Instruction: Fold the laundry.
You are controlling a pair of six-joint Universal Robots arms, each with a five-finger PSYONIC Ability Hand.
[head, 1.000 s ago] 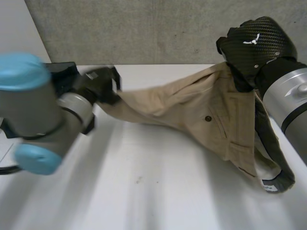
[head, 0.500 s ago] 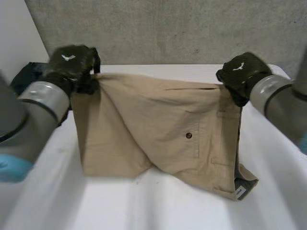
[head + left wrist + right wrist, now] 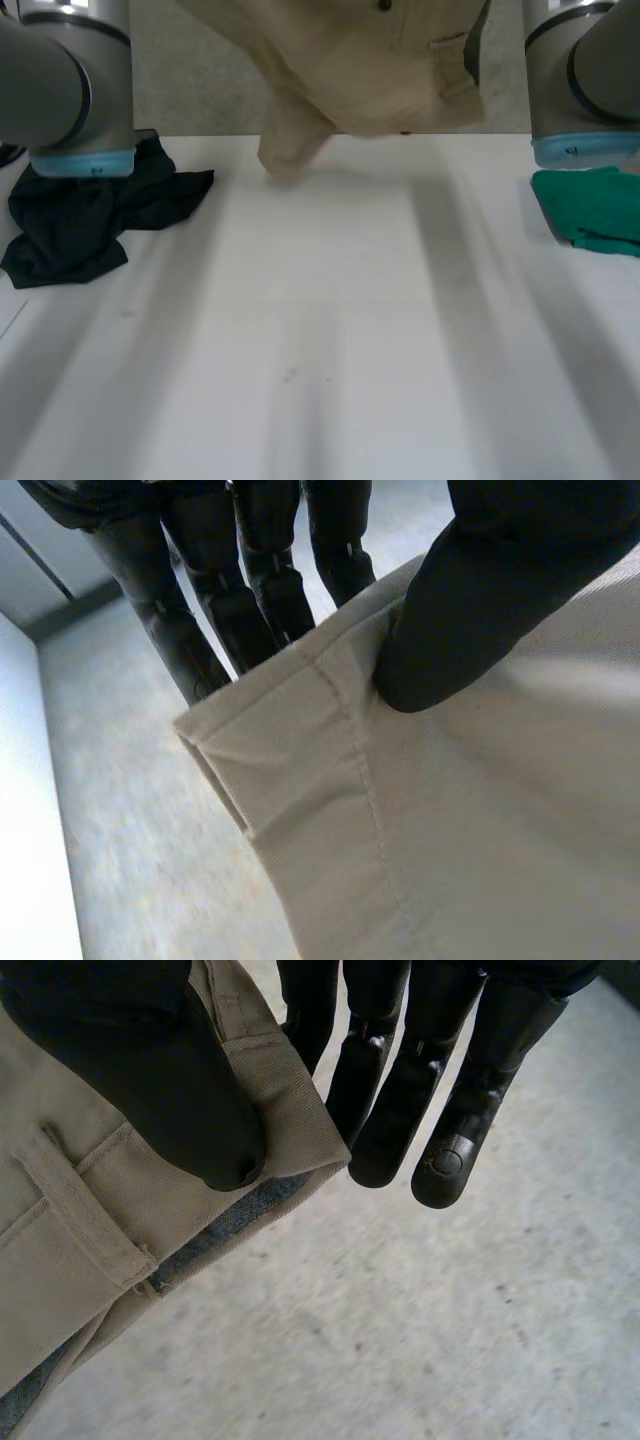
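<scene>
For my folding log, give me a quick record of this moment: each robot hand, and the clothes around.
left robot hand: pinching a corner of the tan garment
right robot hand: pinching its waistband beside a belt loop
tan garment: hanging above the table
on the table: black cloth near left arm, green cloth near right arm

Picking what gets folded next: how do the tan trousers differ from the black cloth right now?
The tan trousers are held up, pinched at an edge by the left hand and the right hand; the black cloth lies crumpled on the table, unheld. The trousers are spread wide, the black cloth bunched in a heap. Both are unfolded.
</scene>
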